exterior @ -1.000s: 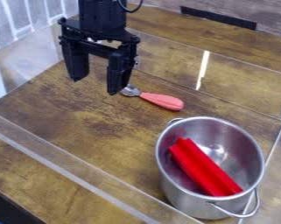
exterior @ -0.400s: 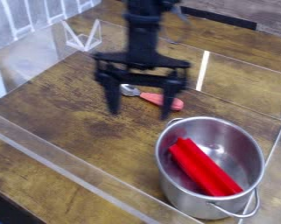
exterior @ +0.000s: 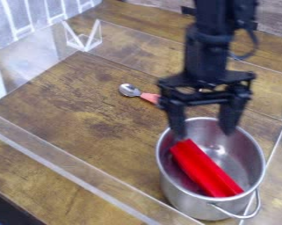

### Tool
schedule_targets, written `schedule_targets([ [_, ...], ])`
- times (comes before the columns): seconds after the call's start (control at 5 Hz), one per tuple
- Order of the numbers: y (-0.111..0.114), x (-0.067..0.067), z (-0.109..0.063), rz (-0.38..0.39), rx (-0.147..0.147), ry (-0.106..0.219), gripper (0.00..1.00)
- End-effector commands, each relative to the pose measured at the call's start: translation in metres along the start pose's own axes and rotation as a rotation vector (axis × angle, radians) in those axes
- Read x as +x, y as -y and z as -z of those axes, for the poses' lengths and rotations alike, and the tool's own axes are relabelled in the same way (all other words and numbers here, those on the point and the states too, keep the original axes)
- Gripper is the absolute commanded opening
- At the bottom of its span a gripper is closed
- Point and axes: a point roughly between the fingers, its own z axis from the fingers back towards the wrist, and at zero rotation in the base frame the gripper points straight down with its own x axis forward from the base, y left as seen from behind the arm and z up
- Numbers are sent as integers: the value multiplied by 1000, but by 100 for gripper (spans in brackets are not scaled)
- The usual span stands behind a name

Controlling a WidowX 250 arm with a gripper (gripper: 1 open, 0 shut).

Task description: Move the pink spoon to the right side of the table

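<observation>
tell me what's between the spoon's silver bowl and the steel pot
Camera view: the pink spoon has its handle running toward the steel pot, and the open gripper hangs over that stretch, hiding part of the handle.

One robot arm with one claw [exterior: 206, 110], one pink spoon [exterior: 137, 91], one steel pot [exterior: 209, 168] with two wire handles, one red block [exterior: 202, 169] inside it, one wooden bench [exterior: 84, 105], clear acrylic walls [exterior: 61, 154] around it

The gripper [exterior: 206, 119] hung wide open above the steel pot [exterior: 211, 168]. The pink spoon [exterior: 140, 92] lay on the table [exterior: 73, 105] beside it.
</observation>
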Motion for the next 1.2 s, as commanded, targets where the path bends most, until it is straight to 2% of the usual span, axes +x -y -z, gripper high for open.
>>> schedule_targets([
  [0.0, 11, 0, -8, -89, -75, 29, 100],
  [0.4, 14, 8, 4, -105, -66, 50, 100],
  [1.0, 19, 11, -3, -113, -76, 76, 100],
])
